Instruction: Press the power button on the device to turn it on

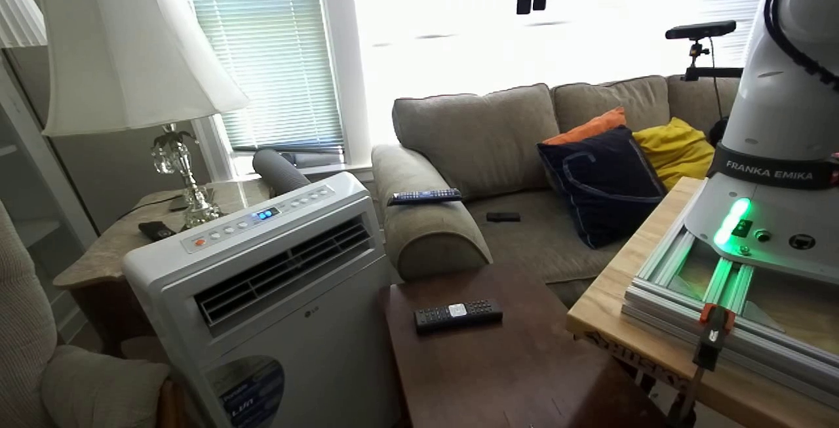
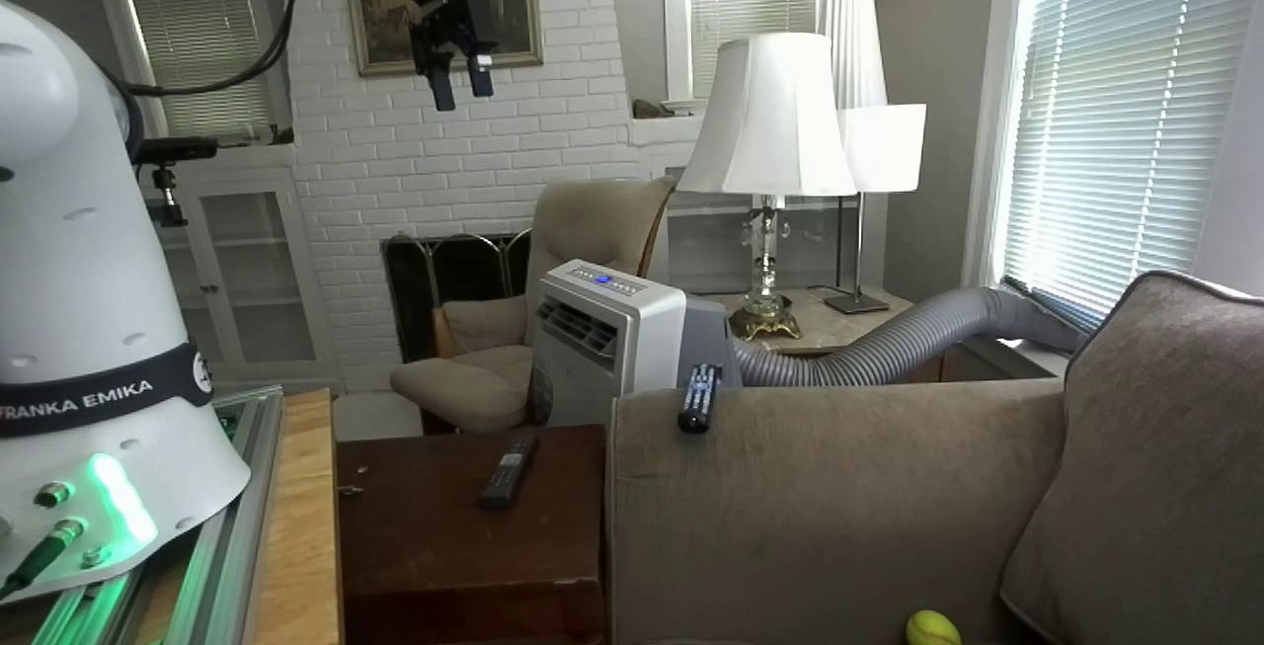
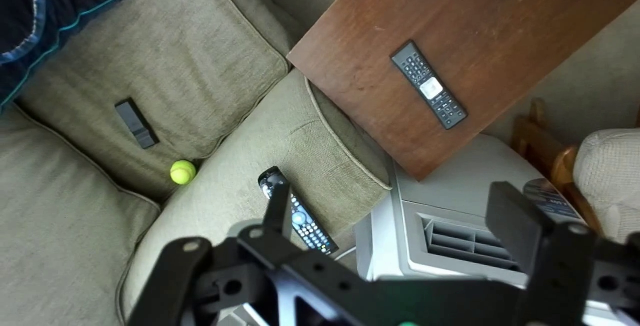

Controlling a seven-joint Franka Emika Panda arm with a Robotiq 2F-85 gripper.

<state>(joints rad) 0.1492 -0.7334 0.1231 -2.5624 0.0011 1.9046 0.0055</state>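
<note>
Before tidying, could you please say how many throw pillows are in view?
3, all on the sofa: navy pillow in front, orange pillow and yellow pillow behind; more may be hidden.

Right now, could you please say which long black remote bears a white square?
The long black remote on the brown wooden table; the similar remote on the beige fabric sofa arm has a round bluish pad.

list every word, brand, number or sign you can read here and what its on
"FRANKA EMIKA": the arm band, in both exterior views.
"LG": front of the AC.
Too blurred to read: the AC's sticker and blue display, print on the bench edge.
Too small: marks by the AC's buttons, on the remotes and clamp.
</note>
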